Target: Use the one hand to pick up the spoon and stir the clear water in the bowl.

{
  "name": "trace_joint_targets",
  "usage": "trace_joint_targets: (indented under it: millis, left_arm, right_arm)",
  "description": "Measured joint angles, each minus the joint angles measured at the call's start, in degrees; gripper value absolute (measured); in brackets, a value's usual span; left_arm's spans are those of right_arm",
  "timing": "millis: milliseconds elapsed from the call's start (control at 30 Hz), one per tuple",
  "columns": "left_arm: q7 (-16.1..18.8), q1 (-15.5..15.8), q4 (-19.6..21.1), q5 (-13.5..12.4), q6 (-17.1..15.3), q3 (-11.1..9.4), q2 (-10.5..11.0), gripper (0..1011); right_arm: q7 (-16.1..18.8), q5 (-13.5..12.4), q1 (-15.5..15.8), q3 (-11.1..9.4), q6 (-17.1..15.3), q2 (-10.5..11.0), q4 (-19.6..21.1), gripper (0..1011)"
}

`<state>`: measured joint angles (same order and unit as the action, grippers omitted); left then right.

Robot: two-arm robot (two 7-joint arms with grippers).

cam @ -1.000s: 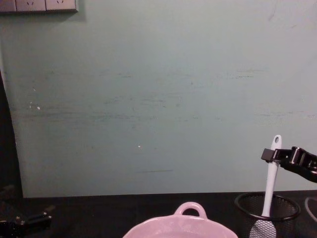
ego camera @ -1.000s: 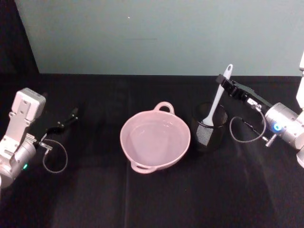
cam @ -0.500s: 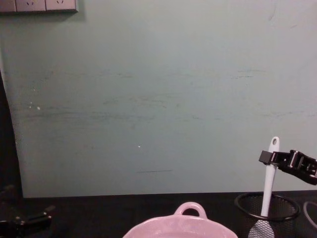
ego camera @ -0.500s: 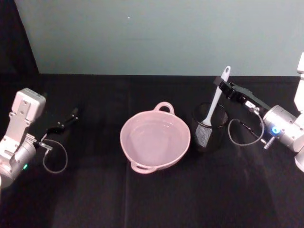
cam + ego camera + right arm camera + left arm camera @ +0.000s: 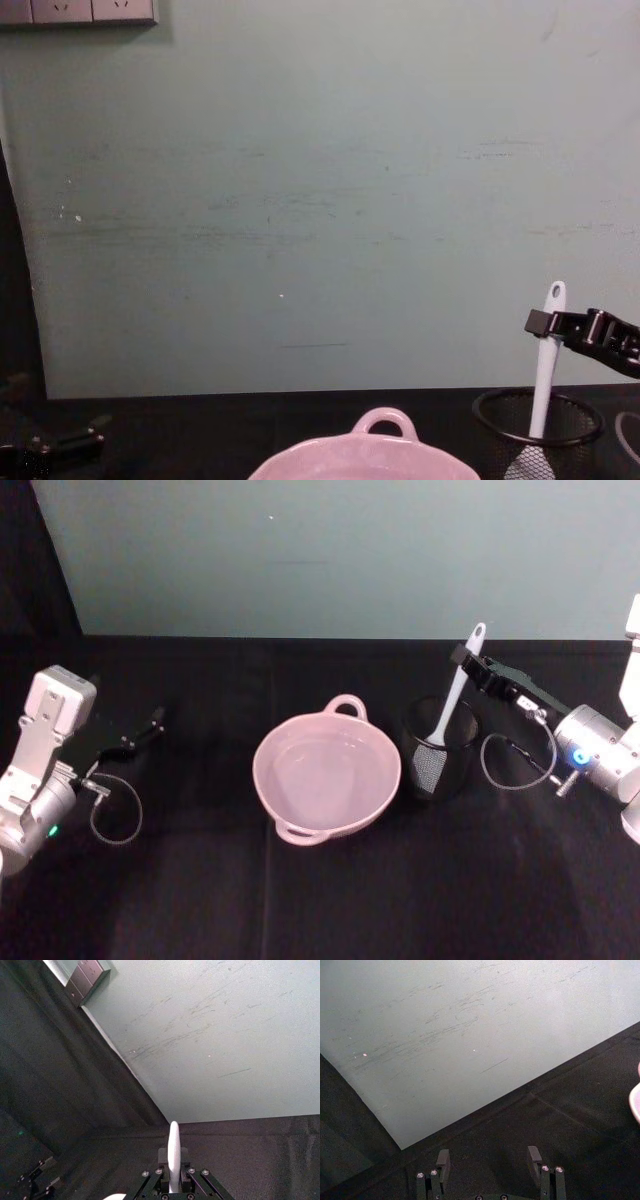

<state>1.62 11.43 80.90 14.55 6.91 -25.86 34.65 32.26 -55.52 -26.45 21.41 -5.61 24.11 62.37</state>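
A black cloth-covered worktop (image 5: 330, 900) is carrying a wide pale pink bowl (image 5: 327, 777) at its middle, with a black wire-mesh cup (image 5: 438, 750) just beside it toward the right edge. The right claw (image 5: 466, 661) is pinching the white spatula-like spoon's (image 5: 452, 703) handle, blade sitting in the cup. The left claw (image 5: 490, 1160) is hanging open and empty near the left edge.

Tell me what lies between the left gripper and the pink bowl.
Bare black tablecloth, seen in the head view. The left gripper rests open at the far left, the bowl at centre; a thin cable loop lies beside the gripper.
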Motion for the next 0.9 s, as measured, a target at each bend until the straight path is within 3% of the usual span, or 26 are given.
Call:
trace_joint_targets:
  millis: [267, 900]
  left_arm:
    - [0.0, 0.0, 0.0, 0.0, 0.0, 0.0, 0.0, 1011]
    - [0.0, 0.0, 0.0, 0.0, 0.0, 0.0, 0.0, 1011]
  right_arm:
    - [-0.1, 0.0, 0.0, 0.0, 0.0, 0.0, 0.0, 149]
    - [-0.2, 0.1, 0.0, 0.0, -0.1, 0.0, 0.1, 758]
